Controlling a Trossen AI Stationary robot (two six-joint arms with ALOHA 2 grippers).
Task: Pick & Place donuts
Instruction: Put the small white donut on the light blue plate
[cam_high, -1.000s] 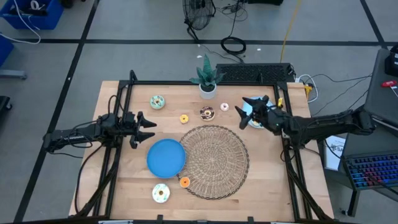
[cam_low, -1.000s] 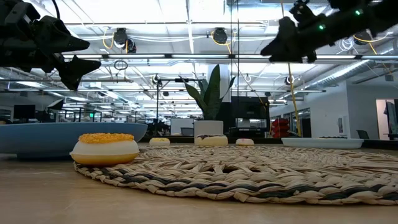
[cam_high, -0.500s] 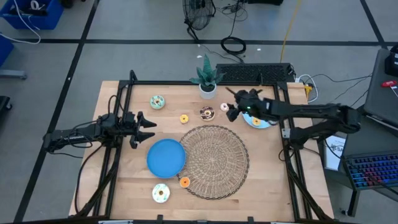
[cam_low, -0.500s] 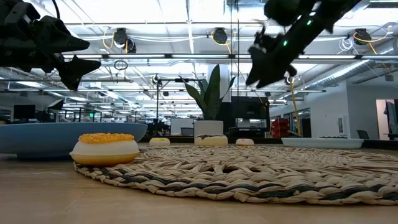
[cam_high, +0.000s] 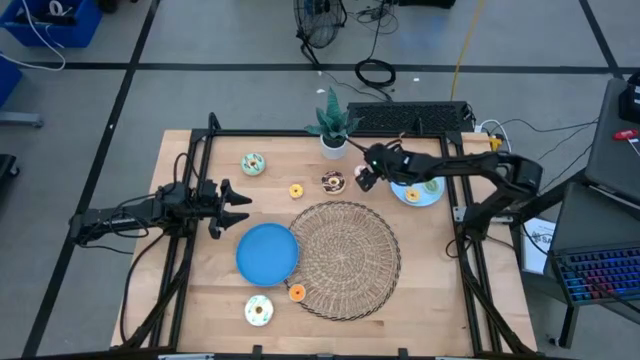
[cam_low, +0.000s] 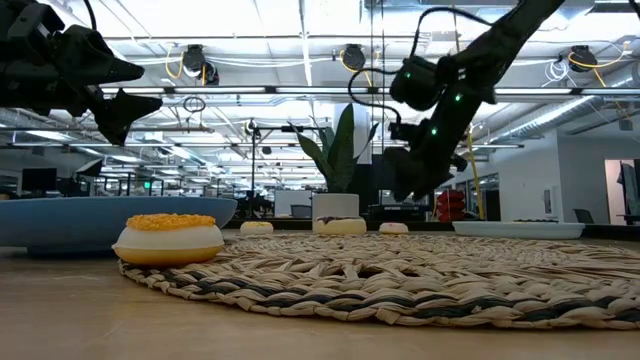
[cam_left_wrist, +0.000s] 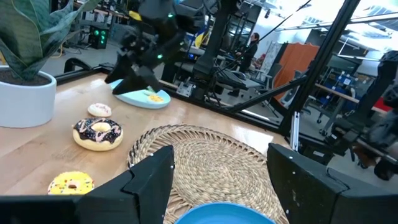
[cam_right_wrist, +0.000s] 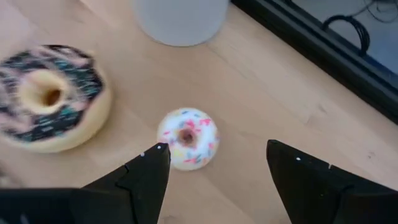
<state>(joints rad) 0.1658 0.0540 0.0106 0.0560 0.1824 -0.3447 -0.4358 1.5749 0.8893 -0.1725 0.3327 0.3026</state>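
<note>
Several small donuts lie flat on the wooden table: a white sprinkled one (cam_right_wrist: 187, 138), a brown one (cam_right_wrist: 53, 96), a yellow one (cam_high: 296, 190), a mint one (cam_high: 252, 163), an orange one (cam_low: 168, 238) and a pale one (cam_high: 259, 310). My right gripper (cam_right_wrist: 217, 168) hangs open, slanting down, just above the white donut (cam_high: 360, 172), with a finger on either side and clear of it. My left gripper (cam_high: 235, 205) waits open and level at the table's left side, above the table.
A large wicker mat (cam_high: 345, 258) lies mid-table with a blue plate (cam_high: 267, 252) at its left. A small light-blue plate (cam_high: 417, 191) with donuts on it sits at the right. A potted plant (cam_high: 333, 130) stands at the far edge, close to my right gripper.
My right gripper has swung from above the small light-blue plate toward the table's left, come down and tipped its fingers downward, ending over the white donut. Its fingers have stayed open. No donut has moved.
</note>
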